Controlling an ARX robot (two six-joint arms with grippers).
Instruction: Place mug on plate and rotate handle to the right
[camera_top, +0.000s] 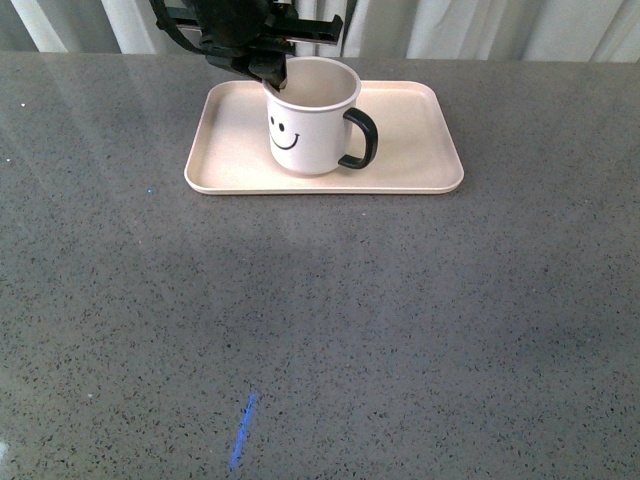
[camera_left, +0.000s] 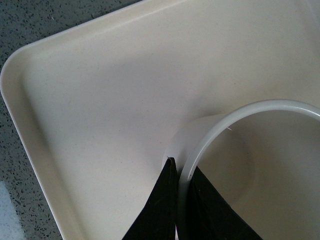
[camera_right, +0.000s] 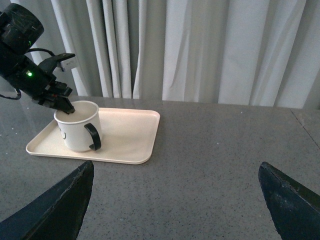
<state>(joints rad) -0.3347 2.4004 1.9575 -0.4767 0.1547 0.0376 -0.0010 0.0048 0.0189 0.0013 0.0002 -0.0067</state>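
White smiley mug (camera_top: 305, 125) stood upright on cream plate (camera_top: 420, 150), 9 o'clock of centre, black handle (camera_top: 362, 138) pointing 3 o'clock. My left end effector (camera_top: 272, 78) pinched its rim; right end effector (camera_right: 175, 172) gaped wide.

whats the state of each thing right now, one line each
mug: upright, empty
handle: pointing right
plate: lying flat, mug standing on it
left claw: shut on the mug's rim, one finger inside, one outside
right claw: open, empty, away from the plate
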